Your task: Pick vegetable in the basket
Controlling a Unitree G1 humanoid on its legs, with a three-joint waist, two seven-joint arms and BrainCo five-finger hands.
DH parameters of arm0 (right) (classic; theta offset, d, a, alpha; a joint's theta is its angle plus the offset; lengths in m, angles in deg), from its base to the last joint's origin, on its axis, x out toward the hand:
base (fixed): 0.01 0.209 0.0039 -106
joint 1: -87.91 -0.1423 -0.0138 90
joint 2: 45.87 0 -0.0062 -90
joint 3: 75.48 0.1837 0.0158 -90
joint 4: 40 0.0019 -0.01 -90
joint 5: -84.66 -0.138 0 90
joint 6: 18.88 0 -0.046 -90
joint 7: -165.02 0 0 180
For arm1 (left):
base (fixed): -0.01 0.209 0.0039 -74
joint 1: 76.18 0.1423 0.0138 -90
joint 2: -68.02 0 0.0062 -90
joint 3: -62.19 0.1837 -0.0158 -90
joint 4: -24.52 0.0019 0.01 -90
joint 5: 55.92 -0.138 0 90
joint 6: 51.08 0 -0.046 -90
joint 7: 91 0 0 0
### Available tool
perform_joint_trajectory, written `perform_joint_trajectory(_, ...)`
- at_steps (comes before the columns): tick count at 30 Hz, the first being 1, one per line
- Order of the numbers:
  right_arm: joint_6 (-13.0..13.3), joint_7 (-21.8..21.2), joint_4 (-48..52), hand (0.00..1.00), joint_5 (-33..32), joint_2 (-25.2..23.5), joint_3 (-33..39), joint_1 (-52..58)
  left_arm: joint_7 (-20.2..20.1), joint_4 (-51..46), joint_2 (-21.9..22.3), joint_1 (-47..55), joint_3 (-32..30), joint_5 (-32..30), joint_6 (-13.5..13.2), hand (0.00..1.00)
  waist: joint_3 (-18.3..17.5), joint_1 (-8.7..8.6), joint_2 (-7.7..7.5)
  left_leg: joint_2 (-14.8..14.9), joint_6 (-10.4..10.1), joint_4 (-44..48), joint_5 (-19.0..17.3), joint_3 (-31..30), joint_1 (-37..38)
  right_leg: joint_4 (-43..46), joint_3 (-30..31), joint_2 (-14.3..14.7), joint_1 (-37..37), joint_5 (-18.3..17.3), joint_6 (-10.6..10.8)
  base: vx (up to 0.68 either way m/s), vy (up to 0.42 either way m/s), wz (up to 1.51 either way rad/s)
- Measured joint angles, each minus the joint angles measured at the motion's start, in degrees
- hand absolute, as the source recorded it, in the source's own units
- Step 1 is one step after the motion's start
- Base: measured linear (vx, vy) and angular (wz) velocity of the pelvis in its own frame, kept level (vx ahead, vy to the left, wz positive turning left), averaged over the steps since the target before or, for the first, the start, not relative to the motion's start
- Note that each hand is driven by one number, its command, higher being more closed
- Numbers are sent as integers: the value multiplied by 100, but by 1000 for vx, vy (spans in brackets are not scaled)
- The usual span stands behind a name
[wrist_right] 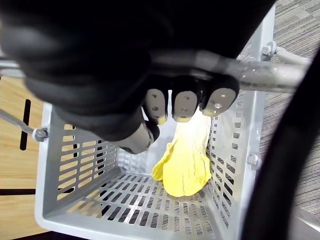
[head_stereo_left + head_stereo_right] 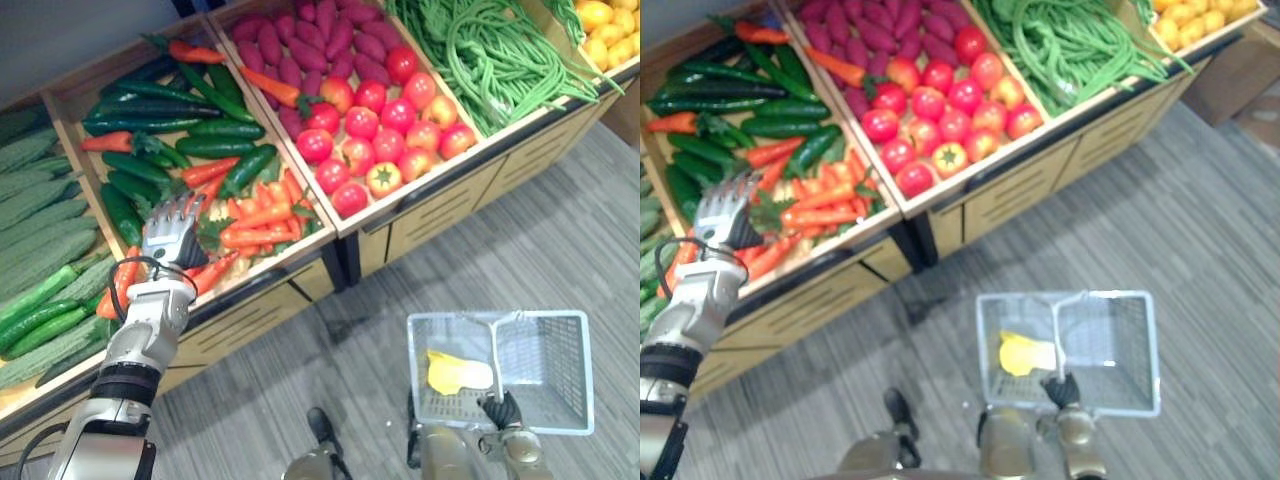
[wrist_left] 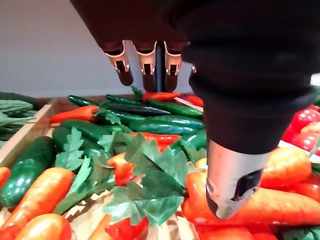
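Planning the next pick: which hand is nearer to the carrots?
Left. The left hand hovers just above the carrots; the right hand is well away from them, curled round the handle of the basket.

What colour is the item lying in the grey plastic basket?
Yellow. The yellow item in the grey plastic basket shows best in the right wrist view.

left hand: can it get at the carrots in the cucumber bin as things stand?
Probably yes. The left hand hangs open just above the carrots, with nothing between them; only green leaves cover some. The right hand is curled round the basket handle, out of the way.
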Motion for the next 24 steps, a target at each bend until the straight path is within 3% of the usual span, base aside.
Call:
perform_joint_trajectory(11,16,2,227,100,-10,104,-159,-2,-155,87,-21,-60,340,-120,-104,0,150,4,36,16,-1,0,-1,111,-46,77,222,37,-153,17,3,9,-10,-6)
perform_joint_trajectory(24,35,5,495,100,-13,137,-188,-25,-217,553,-20,-479,305,-103,42,0,382,11,10,84,-3,0,0,237,-250,137,486,113,-452,34,-23,29,-14,-5)
